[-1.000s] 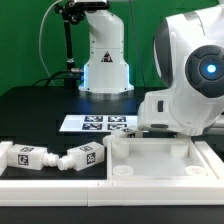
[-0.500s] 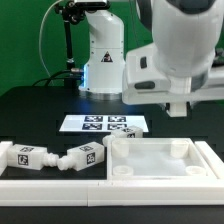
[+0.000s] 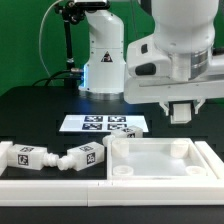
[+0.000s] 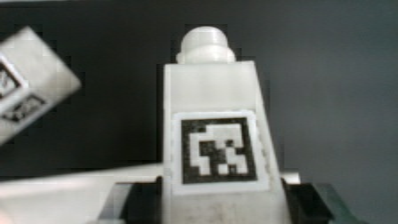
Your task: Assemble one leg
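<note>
In the wrist view my gripper (image 4: 217, 203) is shut on a white leg (image 4: 215, 110). The dark fingers (image 4: 150, 202) press its two sides. The leg points away from the camera, with a square tag on its face and a rounded peg at its far end. A second tagged leg (image 4: 36, 78) lies beside it. In the exterior view my gripper (image 3: 181, 111) hangs above the white tabletop panel (image 3: 160, 160), apart from it; the held leg is hard to make out there. Two more legs (image 3: 28, 157) (image 3: 80, 158) lie at the exterior view's left.
The marker board (image 3: 100, 124) lies flat behind the panel. The arm's white base (image 3: 105, 55) stands at the back, with a dark stand and cables (image 3: 66, 40) beside it. A white rail (image 3: 50, 182) runs along the front edge.
The arm's large white body has risen, uncovering the panel's right side. The legs, the panel and the marker board have not moved.
</note>
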You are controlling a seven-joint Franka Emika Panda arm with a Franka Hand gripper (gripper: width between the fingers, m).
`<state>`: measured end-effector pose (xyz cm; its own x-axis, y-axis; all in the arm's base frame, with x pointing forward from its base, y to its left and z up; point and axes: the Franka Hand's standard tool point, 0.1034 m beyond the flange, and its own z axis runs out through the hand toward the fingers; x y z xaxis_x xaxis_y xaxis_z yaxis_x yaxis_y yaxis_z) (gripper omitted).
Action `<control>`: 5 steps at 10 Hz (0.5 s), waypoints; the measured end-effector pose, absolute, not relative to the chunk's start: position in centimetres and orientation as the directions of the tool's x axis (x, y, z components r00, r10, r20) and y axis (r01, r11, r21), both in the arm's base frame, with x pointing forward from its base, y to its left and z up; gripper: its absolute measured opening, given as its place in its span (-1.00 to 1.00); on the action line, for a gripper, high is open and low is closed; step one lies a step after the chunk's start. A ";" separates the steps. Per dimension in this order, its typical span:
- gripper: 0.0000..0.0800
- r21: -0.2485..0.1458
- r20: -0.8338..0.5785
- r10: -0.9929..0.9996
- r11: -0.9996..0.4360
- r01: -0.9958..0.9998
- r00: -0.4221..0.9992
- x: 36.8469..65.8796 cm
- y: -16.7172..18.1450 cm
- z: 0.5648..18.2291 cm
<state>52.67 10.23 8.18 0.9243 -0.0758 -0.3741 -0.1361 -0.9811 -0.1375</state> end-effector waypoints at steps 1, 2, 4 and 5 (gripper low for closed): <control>-0.27 -0.146 -0.320 -0.065 -0.982 -0.117 0.945 53.9 10.0 9.5; -0.27 -0.160 -0.245 -0.040 -0.984 -0.081 0.969 55.8 9.9 11.5; -0.27 -0.159 -0.067 -0.030 -0.986 -0.041 0.997 58.4 10.1 12.8; -0.27 -0.153 0.003 -0.041 -0.987 -0.040 0.999 58.0 10.0 12.4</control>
<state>58.04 9.98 12.40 0.9992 -0.0411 0.0025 -0.0402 -0.9874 -0.1529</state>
